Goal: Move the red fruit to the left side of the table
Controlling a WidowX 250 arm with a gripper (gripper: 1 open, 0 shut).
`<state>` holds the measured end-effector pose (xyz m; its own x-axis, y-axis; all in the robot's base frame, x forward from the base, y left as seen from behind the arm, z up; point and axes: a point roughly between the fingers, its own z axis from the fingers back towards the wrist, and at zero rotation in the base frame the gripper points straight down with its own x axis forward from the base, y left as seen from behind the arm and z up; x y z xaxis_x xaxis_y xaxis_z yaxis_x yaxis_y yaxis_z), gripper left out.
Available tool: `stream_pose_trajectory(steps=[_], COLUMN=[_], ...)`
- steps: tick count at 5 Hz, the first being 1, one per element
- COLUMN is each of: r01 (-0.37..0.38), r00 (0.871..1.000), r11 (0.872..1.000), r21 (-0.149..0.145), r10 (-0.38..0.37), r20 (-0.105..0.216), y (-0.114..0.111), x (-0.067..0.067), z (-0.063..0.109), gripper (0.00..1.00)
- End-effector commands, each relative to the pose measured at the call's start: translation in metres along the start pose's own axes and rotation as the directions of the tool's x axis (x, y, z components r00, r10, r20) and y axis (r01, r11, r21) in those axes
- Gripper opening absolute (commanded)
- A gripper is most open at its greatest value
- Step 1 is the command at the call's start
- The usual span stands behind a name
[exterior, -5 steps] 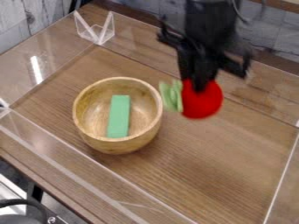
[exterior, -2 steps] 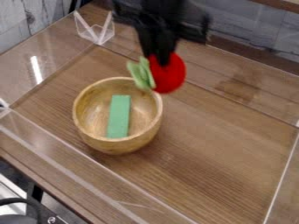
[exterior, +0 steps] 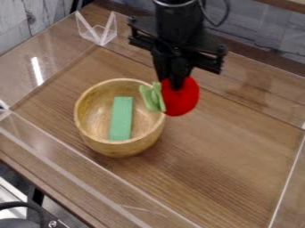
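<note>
The red fruit (exterior: 183, 98) is small, round and bright red, with its light-green leafy cap (exterior: 152, 96) pointing left. It hangs above the table (exterior: 226, 174), right beside the right rim of the wooden bowl (exterior: 93, 134). My gripper (exterior: 179, 84) reaches down from above, a little tilted, and is shut on the top of the fruit. The black fingers hide the fruit's upper part.
A flat green block (exterior: 121, 118) lies inside the wooden bowl. Low clear acrylic walls (exterior: 71, 183) border the tabletop. A small clear stand (exterior: 95, 28) sits at the back left corner. Bare wood shows to the right of and in front of the bowl.
The gripper carried the red fruit left from the right side, reaching the bowl's back rim, then came back slightly right and lower. The wrist rolled a little.
</note>
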<state>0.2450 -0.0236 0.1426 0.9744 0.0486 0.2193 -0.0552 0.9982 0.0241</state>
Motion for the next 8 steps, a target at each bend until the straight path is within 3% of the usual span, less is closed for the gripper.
stream_pose_trajectory(steps=[1, 4, 6, 8], r01=[-0.003, 0.038, -0.009, -0.138], r00=[0.999, 0.998, 0.997, 0.986], r11=[1.000, 0.999, 0.999, 0.990], r21=[-0.005, -0.034, -0.036, -0.002], r10=[0.003, -0.036, 0.012, 0.137], r20=[0.036, 0.057, 0.075, 0.089], y=[0.018, 0.007, 0.010, 0.020], x=[0.015, 0.013, 0.027, 0.022], z=[0.002, -0.016, 0.003, -0.009], gripper=[0.00, 0.00, 0.00, 0.00])
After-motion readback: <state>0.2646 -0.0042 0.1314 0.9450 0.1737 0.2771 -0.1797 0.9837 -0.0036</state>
